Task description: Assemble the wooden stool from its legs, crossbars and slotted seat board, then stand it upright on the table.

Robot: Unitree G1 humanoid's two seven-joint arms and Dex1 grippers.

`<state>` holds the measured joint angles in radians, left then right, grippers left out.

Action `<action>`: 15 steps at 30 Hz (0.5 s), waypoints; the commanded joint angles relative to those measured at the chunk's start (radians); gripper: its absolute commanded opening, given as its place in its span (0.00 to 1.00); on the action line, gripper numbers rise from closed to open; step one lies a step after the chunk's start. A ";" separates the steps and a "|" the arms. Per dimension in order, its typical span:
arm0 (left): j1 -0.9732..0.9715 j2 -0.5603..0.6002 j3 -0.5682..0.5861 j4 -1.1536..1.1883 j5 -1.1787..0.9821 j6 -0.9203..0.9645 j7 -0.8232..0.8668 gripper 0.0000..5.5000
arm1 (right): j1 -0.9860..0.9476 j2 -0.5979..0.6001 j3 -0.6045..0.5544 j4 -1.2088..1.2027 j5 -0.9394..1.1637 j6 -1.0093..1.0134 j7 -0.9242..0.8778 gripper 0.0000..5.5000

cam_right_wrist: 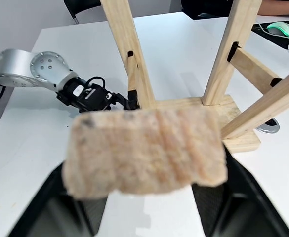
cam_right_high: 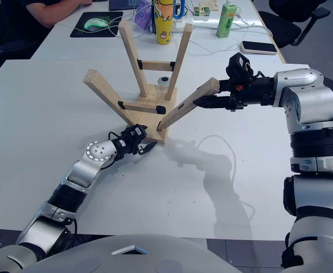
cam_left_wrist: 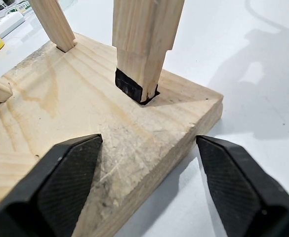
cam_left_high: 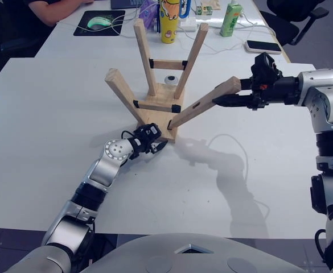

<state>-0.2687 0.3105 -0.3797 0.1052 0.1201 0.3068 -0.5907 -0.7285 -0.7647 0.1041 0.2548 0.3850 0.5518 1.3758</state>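
Left end effector [cam_left_wrist: 151, 165] is straddling the seat board [cam_left_wrist: 85, 108] corner, released; right end effector [cam_left_high: 226, 101] is clenching the tilted fourth leg [cam_left_high: 203, 106]; reckon it's needing straightening, then pressing home.

Looking down from the head in stereo, sharing the white desk [cam_left_high: 41, 148] and upturned pale wooden stool [cam_left_high: 157, 106]; peering close from either wrist at its seat board [cam_left_wrist: 85, 113], its tilted leg [cam_right_wrist: 144, 150].
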 commanded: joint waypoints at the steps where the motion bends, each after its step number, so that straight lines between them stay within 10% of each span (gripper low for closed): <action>1: 0.084 -0.014 -0.063 0.081 0.011 0.096 -0.029 0.64 | -0.007 -0.010 0.034 -0.027 -0.036 0.011 -0.005 0.38; 15: 0.074 -0.035 -0.062 0.115 0.011 0.086 -0.013 0.64 | -0.050 0.051 0.050 -0.115 -0.022 0.039 -0.022 0.38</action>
<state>-0.2701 0.2828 -0.3799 0.1183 0.1199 0.3101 -0.5658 -0.7689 -0.7635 0.1400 0.1754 0.3415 0.5719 1.3732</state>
